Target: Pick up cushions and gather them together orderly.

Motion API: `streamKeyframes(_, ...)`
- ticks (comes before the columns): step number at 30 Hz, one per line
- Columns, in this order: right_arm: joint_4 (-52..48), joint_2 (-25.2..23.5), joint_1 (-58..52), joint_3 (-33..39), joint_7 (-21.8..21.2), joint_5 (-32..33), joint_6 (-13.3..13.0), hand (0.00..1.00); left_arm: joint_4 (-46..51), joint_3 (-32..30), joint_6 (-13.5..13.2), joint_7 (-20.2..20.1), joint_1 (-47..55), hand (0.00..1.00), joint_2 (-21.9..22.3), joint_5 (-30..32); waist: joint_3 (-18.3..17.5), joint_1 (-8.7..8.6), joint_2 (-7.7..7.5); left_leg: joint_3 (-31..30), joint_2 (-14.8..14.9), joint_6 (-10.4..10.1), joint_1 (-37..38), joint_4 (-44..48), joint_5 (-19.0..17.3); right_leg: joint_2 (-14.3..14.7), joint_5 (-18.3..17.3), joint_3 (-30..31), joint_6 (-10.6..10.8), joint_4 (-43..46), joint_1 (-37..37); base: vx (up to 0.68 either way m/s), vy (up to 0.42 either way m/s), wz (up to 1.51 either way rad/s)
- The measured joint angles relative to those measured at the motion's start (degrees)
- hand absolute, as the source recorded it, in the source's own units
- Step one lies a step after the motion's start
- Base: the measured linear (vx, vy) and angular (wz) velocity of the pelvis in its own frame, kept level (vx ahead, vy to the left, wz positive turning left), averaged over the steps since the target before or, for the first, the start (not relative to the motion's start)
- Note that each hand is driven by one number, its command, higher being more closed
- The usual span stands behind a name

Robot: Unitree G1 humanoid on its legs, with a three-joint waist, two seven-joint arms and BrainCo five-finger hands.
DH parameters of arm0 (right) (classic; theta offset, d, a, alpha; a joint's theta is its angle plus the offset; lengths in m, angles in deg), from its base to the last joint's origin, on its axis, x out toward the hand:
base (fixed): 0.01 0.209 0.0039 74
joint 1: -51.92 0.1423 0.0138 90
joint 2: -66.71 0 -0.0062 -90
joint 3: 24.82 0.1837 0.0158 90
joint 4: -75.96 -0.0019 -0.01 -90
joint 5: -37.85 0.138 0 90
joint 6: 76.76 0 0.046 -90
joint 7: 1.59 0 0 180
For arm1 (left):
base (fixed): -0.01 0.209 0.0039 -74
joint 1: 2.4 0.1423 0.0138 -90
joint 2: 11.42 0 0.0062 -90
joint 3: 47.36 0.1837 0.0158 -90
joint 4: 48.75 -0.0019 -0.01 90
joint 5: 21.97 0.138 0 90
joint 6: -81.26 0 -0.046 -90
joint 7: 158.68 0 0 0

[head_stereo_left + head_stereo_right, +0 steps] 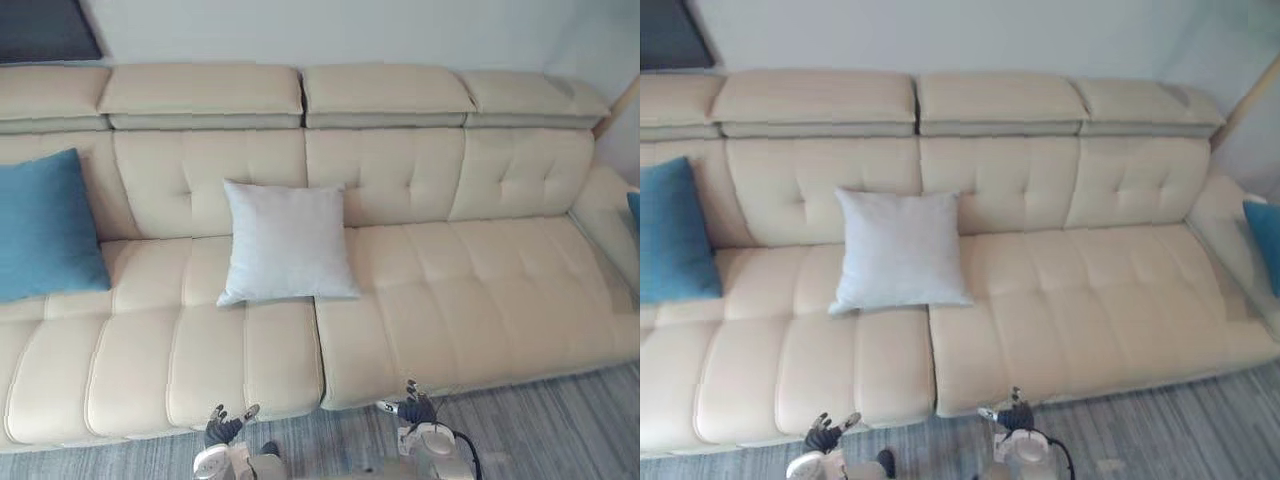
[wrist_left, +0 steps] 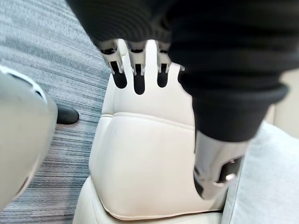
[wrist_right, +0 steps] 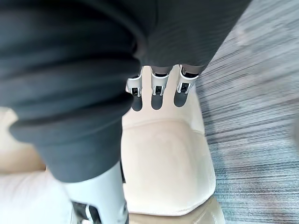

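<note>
A pale grey cushion (image 1: 287,241) leans against the backrest in the middle of the cream sofa (image 1: 470,300). A blue cushion (image 1: 45,225) stands at the sofa's left end. A sliver of another blue cushion (image 1: 1266,240) shows by the right armrest. My left hand (image 1: 226,425) hangs low in front of the sofa's front edge, fingers relaxed and holding nothing. My right hand (image 1: 415,408) hangs beside it to the right, also relaxed and holding nothing. Both wrist views show straight fingers (image 2: 136,60) (image 3: 158,81) above the sofa's seat edge.
Grey striped carpet (image 1: 540,430) runs in front of the sofa. A dark frame (image 1: 45,30) hangs on the wall at the upper left. The right half of the seat has free room.
</note>
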Motion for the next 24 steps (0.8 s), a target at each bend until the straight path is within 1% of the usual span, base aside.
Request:
streamKeyframes(1, 0.4, 0.5, 1.4, 0.0, 0.1, 0.0, 0.1, 0.0, 0.0, -0.2, 0.2, 0.1, 0.1, 0.0, 0.7, 0.0, 0.3, 0.41, 1.67, 0.1, 0.9, -0.7, -0.2, 0.0, 0.5, 1.1, 0.0, -0.9, 0.0, -3.2, 1.0, -0.18, -0.089, -0.09)
streamKeyframes(2, 0.3, 1.1, 1.8, 0.0, 0.4, 0.0, 0.1, 0.0, 0.3, 0.0, 0.4, 0.5, 0.5, 0.0, 1.2, -0.1, 0.3, 0.92, 2.55, 0.4, 1.8, -1.5, -0.4, -1.0, 1.5, 1.8, -1.3, -1.2, -1.1, -6.7, 2.6, -0.23, -0.13, -0.17)
streamKeyframes(3, 0.3, 1.6, 2.7, -0.1, 0.8, 0.0, 0.1, 0.0, 0.7, 0.3, 0.5, 1.1, 0.5, 0.0, 1.3, -0.1, 0.5, 1.56, 2.34, 0.7, 1.5, -1.9, -1.3, -1.0, 1.8, 1.6, -3.7, -1.3, -2.5, -7.4, 2.2, -0.2, -0.133, -0.14)
streamKeyframes(4, 0.3, 1.8, 3.5, -0.4, 0.9, 0.0, 0.2, 0.0, 0.8, 0.4, 0.5, 1.2, 0.1, 0.0, 1.0, -0.1, 1.2, 1.67, 1.81, 1.0, 1.3, -2.3, -2.4, -0.5, 2.3, 1.3, -5.6, -1.6, -3.4, -7.7, 1.6, -0.25, -0.186, -0.05)
streamKeyframes(5, 0.3, 2.2, 4.6, -0.4, 1.0, 0.0, 0.2, 0.0, 0.7, 1.1, 0.5, 1.3, -0.3, 0.0, 0.6, -0.1, 2.5, 1.54, 2.53, 0.2, 1.3, -2.8, -4.0, -0.2, 3.4, 1.9, -6.7, -2.4, -3.5, -9.0, 1.3, -0.3, -0.156, 0.15)
streamKeyframes(6, 0.3, 2.7, 5.5, -0.4, 1.2, 0.0, 0.1, 0.0, 0.7, 1.7, 0.6, 1.3, -0.4, 0.0, 0.7, -0.1, 3.3, 1.1, 3.62, -0.8, 2.1, -3.2, -5.5, -0.2, 4.8, 2.8, -6.8, -3.7, -3.8, -10.4, 1.2, -0.31, -0.144, 0.23)
streamKeyframes(7, 0.3, 2.8, 5.5, -0.3, 1.5, 0.0, 0.2, 0.0, 0.7, 2.2, 0.6, 1.5, -0.5, 0.0, 0.9, -0.1, 4.2, 0.88, 4.29, -1.4, 2.7, -3.6, -5.8, -0.2, 5.8, 3.4, -6.9, -4.5, -4.1, -10.6, 1.3, -0.38, -0.153, 0.42)
streamKeyframes(8, 0.3, 3.4, 5.3, -0.3, 1.7, 0.0, 0.6, 0.0, 0.7, 2.2, 0.6, 2.2, -0.5, 0.0, 1.2, -0.1, 5.3, 0.24, 5.17, -2.2, 3.3, -4.0, -6.0, -1.3, 8.7, 4.0, -6.6, -6.3, -5.2, -9.6, 1.2, -0.31, -0.12, 0.47)
streamKeyframes(9, 0.3, 3.3, 4.9, -0.3, 1.8, 0.0, 0.8, 0.0, 0.7, 2.2, 0.6, 2.2, -0.2, 0.0, 1.1, -0.1, 5.3, -0.16, 5.16, -2.7, 3.2, -4.3, -5.8, -3.1, 11.1, 4.0, -6.5, -7.4, -5.6, -9.4, 0.8, -0.4, -0.113, 0.53)
streamKeyframes(10, 0.3, 3.0, 4.3, -0.3, 2.0, 0.0, 0.9, 0.0, 0.9, 2.2, 0.6, 2.2, -0.2, 0.0, 0.7, 0.0, 5.6, -0.37, 4.17, -3.1, 2.8, -4.7, -5.1, -5.1, 12.3, 2.9, -6.6, -9.0, -7.4, -9.6, 0.2, -0.29, -0.047, 0.39)
streamKeyframes(11, 0.3, 3.3, 4.0, -0.1, 2.1, 0.0, 1.2, 0.0, 1.0, 2.0, 0.7, 2.2, -0.2, 0.0, 0.5, 0.0, 6.0, -0.53, 3.78, -2.8, 2.6, -4.4, -5.2, -2.7, 10.3, 2.6, -6.2, -9.8, -8.0, -9.2, -0.4, -0.35, -0.026, 0.27)
streamKeyframes(12, 0.3, 3.4, 3.7, 0.0, 2.2, 0.0, 1.4, 0.0, 1.1, 2.0, 0.7, 2.2, 0.0, 0.0, 0.5, 0.0, 6.1, -0.51, 3.5, -3.0, 2.1, -2.7, -5.2, 1.7, 6.1, 1.8, -5.8, -9.8, -8.1, -8.6, -1.4, -0.32, 0.03, 0.15)
streamKeyframes(13, 0.2, 3.3, 3.5, -0.1, 2.2, 0.0, 1.4, 0.0, 1.0, 2.0, 0.7, 2.2, 0.0, 0.0, 0.5, 0.0, 6.1, -0.65, 3.37, -3.4, 1.7, -2.3, -5.2, 4.8, 3.1, 1.4, -5.8, -9.3, -8.2, -8.4, -2.1, -0.29, 0.068, -0.01)
streamKeyframes(15, 0.2, 3.1, 3.0, -0.8, 2.1, -0.1, 1.4, 0.0, 1.0, 1.1, 0.7, 2.2, 0.2, 0.0, 0.7, -0.1, 6.0, -0.65, 3.35, -6.6, 0.6, -3.1, -4.5, 10.3, -3.6, 1.0, -4.6, -6.7, -7.5, -8.1, -4.9, -0.22, 0.17, -0.33)
streamKeyframes(16, 0.2, 2.8, 2.8, -1.1, 2.1, -0.1, 1.4, 0.0, 1.0, 0.3, 0.7, 2.3, 0.3, 0.0, 1.1, -0.2, 6.0, -0.33, 3.43, -8.0, 0.2, -3.6, -3.5, 10.5, -6.3, 1.2, -4.5, -5.3, -7.1, -7.6, -6.0, -0.19, 0.261, -0.68)
streamKeyframes(17, 0.3, 2.2, 2.6, -1.2, 2.1, -0.1, 1.6, 0.0, 1.0, -0.5, 0.7, 2.3, 0.1, 0.0, 1.4, -0.3, 6.1, -0.32, 3.39, -8.9, -0.8, -5.9, -2.4, 9.5, -9.4, 1.6, -4.4, -2.5, -6.3, -7.0, -7.0, -0.15, 0.226, -0.75)
streamKeyframes(18, 0.3, 1.3, 1.5, -1.6, 2.0, -0.1, 1.7, 0.0, 1.1, -0.8, 0.7, 2.3, 0.3, 0.0, 1.1, -0.4, 5.9, -0.4, 2.68, -8.6, -1.8, -6.2, -1.7, 9.1, -10.4, 2.0, -3.4, -0.2, -5.8, -8.3, -6.8, -0.1, 0.174, -0.72)
streamKeyframes(19, 0.3, 0.6, 0.6, -1.7, 2.0, 0.0, 1.7, 0.0, 0.9, -0.9, 0.7, 2.3, 0.5, 0.0, 0.9, -0.5, 5.3, -0.38, 2.23, -7.8, -2.2, -6.4, -1.1, 8.6, -10.9, 1.9, -2.3, 1.0, -5.3, -9.6, -6.5, -0.06, 0.182, -0.71)
streamKeyframes(20, 0.3, -0.1, -0.6, -1.7, 2.0, 0.0, 1.8, 0.0, 0.6, -1.3, 0.7, 2.3, 0.8, 0.0, 0.9, -0.5, 4.7, -0.4, 2.27, -6.6, -2.5, -6.3, -0.6, 7.9, -11.1, 1.9, -1.1, 2.8, -5.1, -11.3, -6.4, -0.01, 0.18, -0.62)
streamKeyframes(21, 0.3, -0.5, -1.1, -1.8, 2.0, 0.1, 1.8, 0.0, 0.3, -1.5, 0.7, 2.3, 0.9, 0.0, 0.8, -0.5, 4.3, -0.5, 2.17, -5.7, -2.6, -6.3, 0.0, 7.3, -11.2, 1.9, -0.6, 3.6, -5.3, -12.2, -6.1, 0.01, 0.203, -0.64)
streamKeyframes(22, 0.3, -0.6, -1.7, -1.8, 2.0, 0.1, 1.8, 0.0, -0.3, -1.6, 0.7, 2.3, 1.0, 0.0, 0.4, -0.5, 4.0, -1.04, 1.85, -4.8, -3.0, -5.9, 0.7, 7.0, -11.4, 1.8, 0.5, 5.1, -5.5, -13.4, -5.7, 0.01, 0.138, -0.46)
streamKeyframes(23, 0.4, -0.6, -2.0, -1.7, 2.0, 0.2, 1.7, 0.0, -0.4, -1.7, 0.7, 2.3, 1.0, 0.0, 0.4, -0.4, 3.7, -1.23, 1.68, -4.3, -3.3, -5.7, 0.9, 7.0, -11.7, 1.7, 1.3, 6.0, -5.5, -13.8, -5.7, 0.04, 0.156, -0.41)
streamKeyframes(24, 0.8, -0.5, -2.4, -1.3, 2.0, 0.5, 1.7, 0.0, -1.0, -1.8, 0.7, 2.3, 1.1, 0.0, 0.3, -0.4, 3.0, -1.58, 1.7, -3.8, -3.5, -5.6, 0.9, 7.1, -12.1, 1.7, 1.8, 6.8, -5.0, -14.5, -5.7, 0.07, 0.116, -0.39)
